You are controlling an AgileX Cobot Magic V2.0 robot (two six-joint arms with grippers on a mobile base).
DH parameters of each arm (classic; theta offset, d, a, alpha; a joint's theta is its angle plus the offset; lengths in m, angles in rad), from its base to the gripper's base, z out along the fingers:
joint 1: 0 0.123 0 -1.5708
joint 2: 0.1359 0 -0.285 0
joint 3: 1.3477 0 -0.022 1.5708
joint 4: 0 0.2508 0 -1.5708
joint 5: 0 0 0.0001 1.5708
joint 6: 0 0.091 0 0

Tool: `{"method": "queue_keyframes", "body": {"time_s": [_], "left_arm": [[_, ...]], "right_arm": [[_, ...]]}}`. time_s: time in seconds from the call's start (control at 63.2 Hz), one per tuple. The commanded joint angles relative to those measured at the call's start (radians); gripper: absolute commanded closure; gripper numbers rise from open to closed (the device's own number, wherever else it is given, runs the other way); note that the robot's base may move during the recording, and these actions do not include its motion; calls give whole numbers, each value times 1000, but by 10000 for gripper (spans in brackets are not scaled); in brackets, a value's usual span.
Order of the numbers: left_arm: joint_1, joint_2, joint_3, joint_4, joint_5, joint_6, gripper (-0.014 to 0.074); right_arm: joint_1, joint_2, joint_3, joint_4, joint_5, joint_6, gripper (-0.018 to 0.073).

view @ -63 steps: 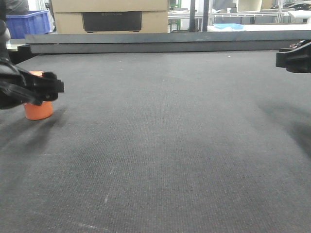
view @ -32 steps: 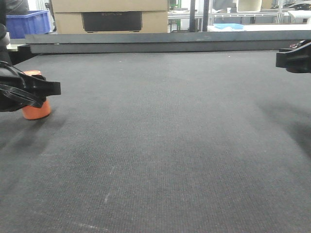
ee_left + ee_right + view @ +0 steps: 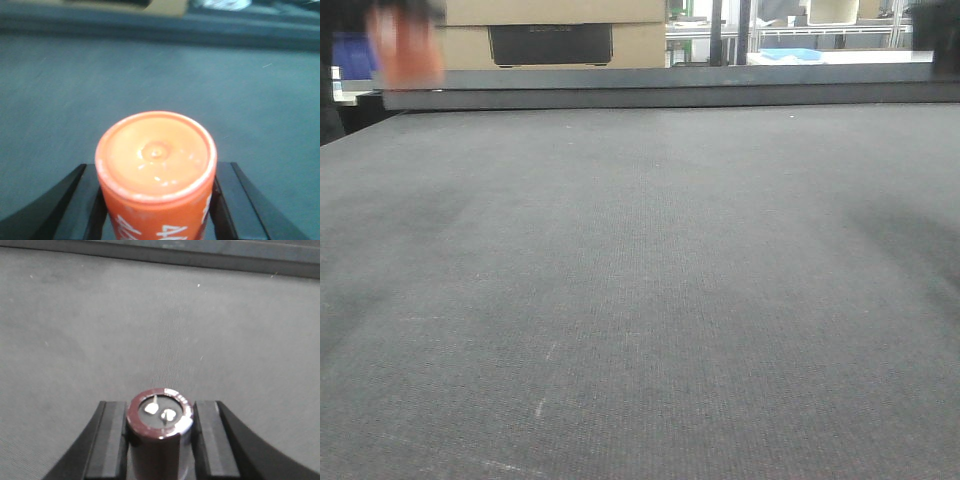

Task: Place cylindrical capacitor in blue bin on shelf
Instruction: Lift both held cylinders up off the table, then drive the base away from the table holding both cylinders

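Orange capacitor (image 3: 156, 155) just lifted off the worktop (image 3: 640, 300), pinched in my left tool (image 3: 156, 200), right tool (image 3: 160, 445) clamping a dark capacitor (image 3: 160, 412), so I judge the carry comes next.

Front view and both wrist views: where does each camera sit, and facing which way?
Front: low at the near edge, facing across the mat to a cardboard box; no arm shows clearly.
Left wrist: behind the left fingers, facing forward over the orange capacitor they grip.
Right wrist: behind the right fingers, facing forward over the dark capacitor they grip.
Shared: front and left wrist both show the orange capacitor.
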Motion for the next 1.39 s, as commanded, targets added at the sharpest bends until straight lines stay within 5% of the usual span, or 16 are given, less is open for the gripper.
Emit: {"method": "queue_keyframes", "body": {"time_s": [0.0,0.285,0.427,0.633,1.376], "left_arm": [[-6,-62,-88,32,150,0,708],[-6,-163,-304,105,597,0,708],[-4,-236,-318,139,719,0,708],[-3,-361,-316,337,912,-157,708],[-3,-436,-316,358,967,-162,708]], "right_arm": [[-2,-78,-87,-7,176,-5,713],[-2,-244,-257,-5,525,-5,713],[-2,-317,-263,23,630,-5,713],[-2,-393,-265,40,728,-5,713],[-2,-431,-265,40,732,-5,713]]}}
